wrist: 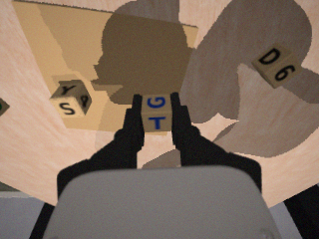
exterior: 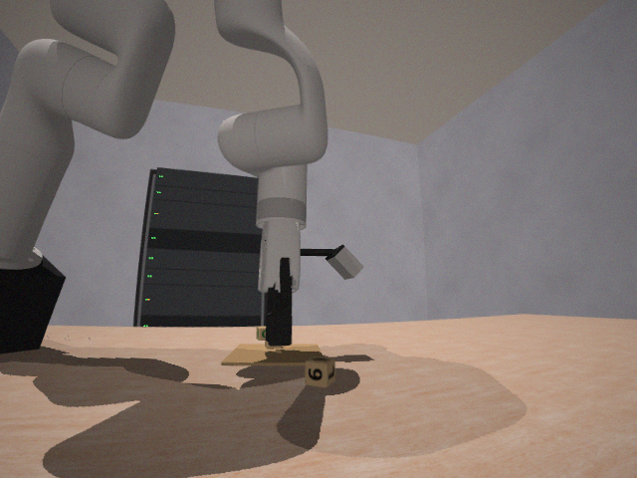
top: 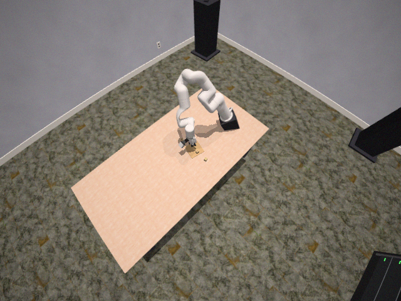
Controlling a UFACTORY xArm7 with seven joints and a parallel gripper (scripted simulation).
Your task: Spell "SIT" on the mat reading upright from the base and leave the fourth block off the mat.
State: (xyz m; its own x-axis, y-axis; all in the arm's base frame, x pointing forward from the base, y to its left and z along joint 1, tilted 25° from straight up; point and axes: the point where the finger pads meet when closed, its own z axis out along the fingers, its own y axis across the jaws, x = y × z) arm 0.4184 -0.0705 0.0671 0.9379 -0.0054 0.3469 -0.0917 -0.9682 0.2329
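Note:
My gripper (top: 193,145) (exterior: 279,337) (wrist: 157,105) points down, shut on the block (wrist: 157,122) with blue letters, T on top and G on the side. It holds this block low at the mat's near edge; contact with the mat is unclear. The S block (top: 197,151) (wrist: 67,108) sits on the mat (top: 192,154) (exterior: 247,354) (wrist: 45,40), left of the T block with a wide gap in the wrist view. S and T look upright there. A green-marked block (top: 205,159) (exterior: 261,333) (wrist: 2,106) lies off the mat; its top letter is unseen.
A block with D and 6 (exterior: 319,372) (wrist: 276,65) lies on the table (top: 136,181) off the mat, on the right in the wrist view. The robot's black base (top: 229,122) (exterior: 28,303) stands at the table's end. Arm shadows cover part of the mat.

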